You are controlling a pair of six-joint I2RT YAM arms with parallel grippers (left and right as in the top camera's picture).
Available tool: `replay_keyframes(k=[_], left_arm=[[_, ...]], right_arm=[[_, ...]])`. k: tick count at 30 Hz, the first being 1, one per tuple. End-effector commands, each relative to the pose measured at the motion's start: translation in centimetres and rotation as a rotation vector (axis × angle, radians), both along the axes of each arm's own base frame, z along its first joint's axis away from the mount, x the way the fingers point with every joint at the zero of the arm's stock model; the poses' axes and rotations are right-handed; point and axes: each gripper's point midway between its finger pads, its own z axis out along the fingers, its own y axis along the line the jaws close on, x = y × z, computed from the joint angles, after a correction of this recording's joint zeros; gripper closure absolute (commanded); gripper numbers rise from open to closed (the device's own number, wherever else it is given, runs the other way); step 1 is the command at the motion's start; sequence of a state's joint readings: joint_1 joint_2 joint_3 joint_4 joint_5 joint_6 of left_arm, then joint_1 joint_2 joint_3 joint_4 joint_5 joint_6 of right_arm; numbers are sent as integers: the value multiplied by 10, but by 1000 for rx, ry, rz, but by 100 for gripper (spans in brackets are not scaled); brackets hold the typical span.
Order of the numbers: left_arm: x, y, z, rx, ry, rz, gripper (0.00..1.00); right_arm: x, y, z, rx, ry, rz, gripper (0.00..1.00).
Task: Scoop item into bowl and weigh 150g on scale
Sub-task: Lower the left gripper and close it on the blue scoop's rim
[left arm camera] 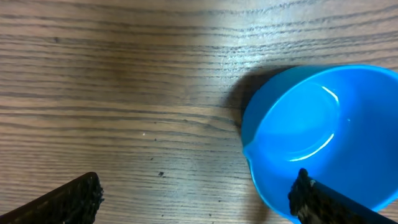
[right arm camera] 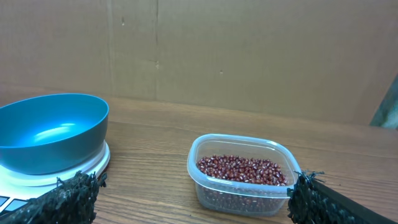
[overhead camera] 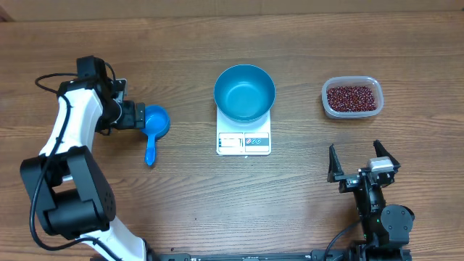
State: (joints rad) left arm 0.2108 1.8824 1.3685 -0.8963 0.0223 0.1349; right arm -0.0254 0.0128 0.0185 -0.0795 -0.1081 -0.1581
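The wooden table (overhead camera: 304, 43) fills the overhead view, and only from there can the whole layout be read; the left arm (overhead camera: 69, 130) reaches along the left side, its left gripper (overhead camera: 142, 116) spread fully wide and gripping nothing, while the right gripper (overhead camera: 360, 165) sits at the near right, just as wide and empty. The bowl (overhead camera: 244, 93) stands at the centre on the far part of the scale (overhead camera: 243, 141), overhanging it on the left, right and far sides; the scale's display strip faces the near edge (legible only from above). The clear tub (overhead camera: 326, 98) lies well apart at the far right with the beans (overhead camera: 352, 98) inside. The right wrist view adds what the overhead cannot: the bowl's deep profile, the bean layer seen through the tub's side wall, and a cardboard backdrop (right arm camera: 249, 56) beyond the table. The scoop (overhead camera: 154, 130) lies just right of the left gripper; its long axis runs far to near, cup at the far end, handle pointing near and slightly left. The left wrist view shows only the empty cup, one finger (left arm camera: 323, 202) over its rim, the other over bare wood; contact I cannot tell.
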Motion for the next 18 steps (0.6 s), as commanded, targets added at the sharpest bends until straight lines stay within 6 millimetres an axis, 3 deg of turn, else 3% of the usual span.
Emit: replay_keyframes(k=[1, 6, 18], left_arm=[[11, -10, 1, 14, -17, -50, 0], [16, -16, 2, 22, -34, -70, 0], [22, -10, 2, 55, -52, -35, 0]], right_arm=[[0, 1, -2, -4, -4, 8, 0], [0, 1, -2, -4, -4, 8, 0], [0, 1, -2, -4, -4, 8, 0]])
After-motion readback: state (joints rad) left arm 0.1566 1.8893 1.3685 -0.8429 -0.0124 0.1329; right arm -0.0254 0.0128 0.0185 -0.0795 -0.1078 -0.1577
